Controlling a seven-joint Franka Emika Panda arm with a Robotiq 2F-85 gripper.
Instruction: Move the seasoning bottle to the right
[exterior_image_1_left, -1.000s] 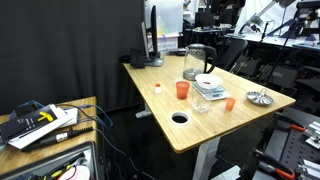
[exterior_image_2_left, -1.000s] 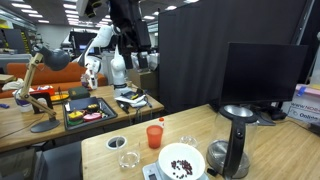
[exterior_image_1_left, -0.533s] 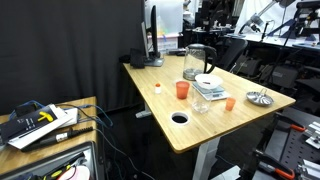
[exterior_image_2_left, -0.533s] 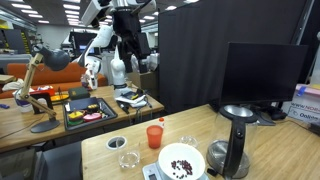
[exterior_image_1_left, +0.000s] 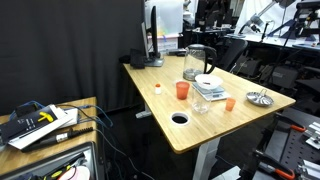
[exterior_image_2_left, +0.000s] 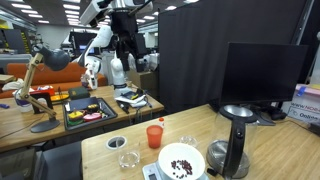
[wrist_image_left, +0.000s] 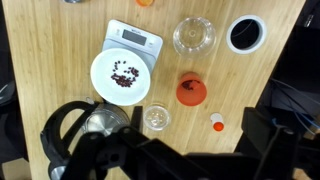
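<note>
wooden table holds everything. high above it hangs the dark gripper; whether its pincer is released or clenched i cannot tell. kettle stands at the far side. just beside the large orange cup, on the side away from the kettle, is what seems the seasoning bottle.

Two orange cups, two clear glasses — one kettle, one bowl.

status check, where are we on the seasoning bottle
Gripper open, empty, high over table. Seasoning bottle seems to be beside the large orange cup. Below it: orange cup, bowl, kettle.
</note>
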